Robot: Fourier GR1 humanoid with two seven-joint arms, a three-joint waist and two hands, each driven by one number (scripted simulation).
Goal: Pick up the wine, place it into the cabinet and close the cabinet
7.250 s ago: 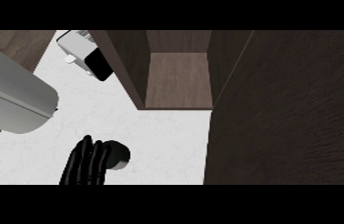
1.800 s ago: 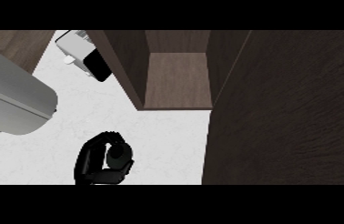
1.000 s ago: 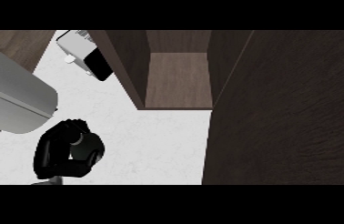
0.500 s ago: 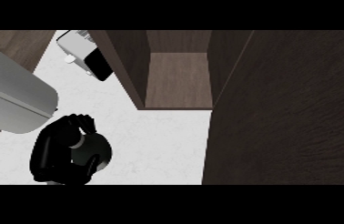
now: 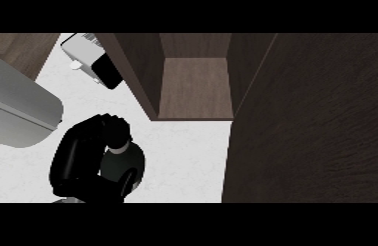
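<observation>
The hand (image 5: 85,160) is glossy black, and the wine (image 5: 122,157) it curls round looks dark grey-green, though little of it shows. The counter (image 5: 184,150) is white with faint speckling. The cabinet (image 5: 196,85) is dark brown woodgrain, its door (image 5: 303,130) darker still. The rounded object at the left is pale grey.

White speckled counter (image 5: 184,145), grey rounded object

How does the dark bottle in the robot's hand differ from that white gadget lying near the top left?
The wine bottle is dark and rounded; the white appliance is pale and boxy with a black face. The bottle is wrapped by the left hand, partly hidden; the appliance lies untouched beside the open cabinet. Both are over the same white counter.
</observation>
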